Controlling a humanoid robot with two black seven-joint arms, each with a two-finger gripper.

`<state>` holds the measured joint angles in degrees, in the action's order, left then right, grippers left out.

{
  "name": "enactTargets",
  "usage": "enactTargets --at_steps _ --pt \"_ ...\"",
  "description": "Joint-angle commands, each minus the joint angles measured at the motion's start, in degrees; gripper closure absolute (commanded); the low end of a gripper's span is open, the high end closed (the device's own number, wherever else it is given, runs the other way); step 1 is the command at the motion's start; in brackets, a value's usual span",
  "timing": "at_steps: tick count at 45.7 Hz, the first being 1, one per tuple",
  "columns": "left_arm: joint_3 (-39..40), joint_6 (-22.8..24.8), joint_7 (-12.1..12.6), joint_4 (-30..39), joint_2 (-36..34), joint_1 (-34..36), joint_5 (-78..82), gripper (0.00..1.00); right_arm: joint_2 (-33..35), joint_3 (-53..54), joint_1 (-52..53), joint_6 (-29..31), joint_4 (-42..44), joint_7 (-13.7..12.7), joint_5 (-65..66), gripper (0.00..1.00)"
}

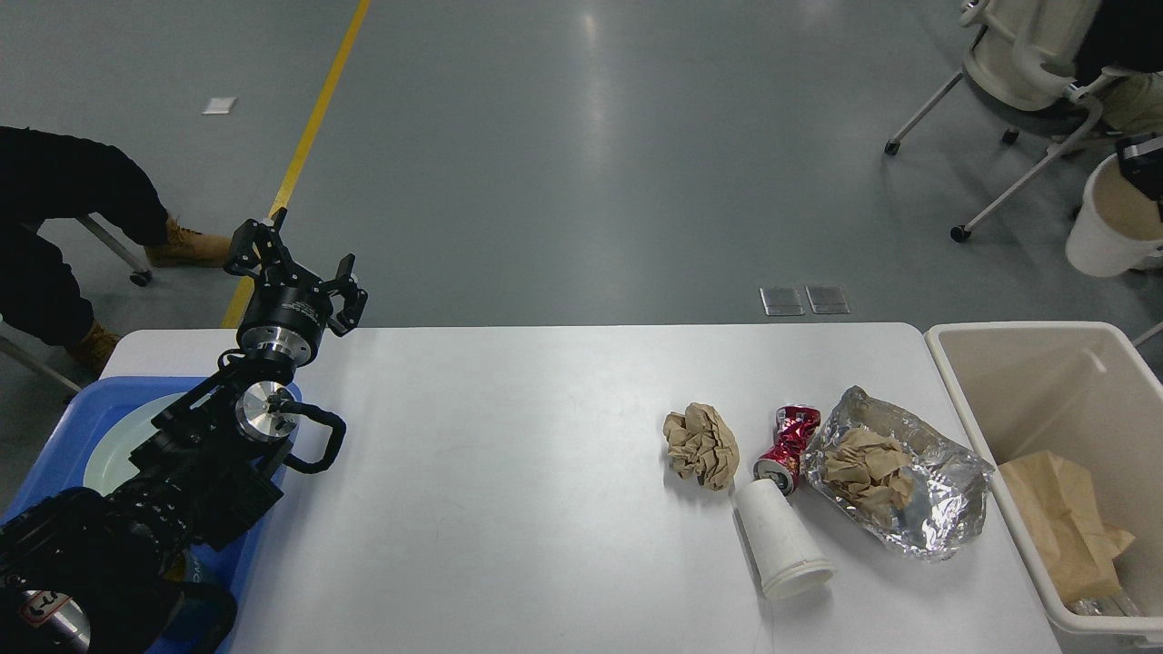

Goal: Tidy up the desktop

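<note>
The white desktop (509, 490) fills the lower view. At its far left corner the left gripper (295, 263) hangs with fingers spread apart, holding nothing. Toward the desktop's right end lie a crumpled brown paper ball (700, 444), a crushed red can (788, 447), a toppled white cup (781, 540) and a foil wrapper (899, 472). At the right edge of view, beyond the desktop, the right gripper (1145, 173) grips a white paper cup (1108, 222).

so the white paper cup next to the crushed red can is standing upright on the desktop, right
Not quite. The head view shows the white paper cup lying on its side, not upright. The rest holds: it lies on the desktop, right next to the crushed red can.
</note>
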<state>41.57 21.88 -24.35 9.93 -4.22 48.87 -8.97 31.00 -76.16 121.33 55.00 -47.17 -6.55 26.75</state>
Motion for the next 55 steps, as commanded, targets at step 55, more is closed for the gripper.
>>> enactTargets --at_steps 55 --pt "0.0 0.0 0.01 0.0 0.0 0.0 0.0 0.04 -7.79 11.38 -71.49 -38.66 21.77 -6.72 1.2 1.0"
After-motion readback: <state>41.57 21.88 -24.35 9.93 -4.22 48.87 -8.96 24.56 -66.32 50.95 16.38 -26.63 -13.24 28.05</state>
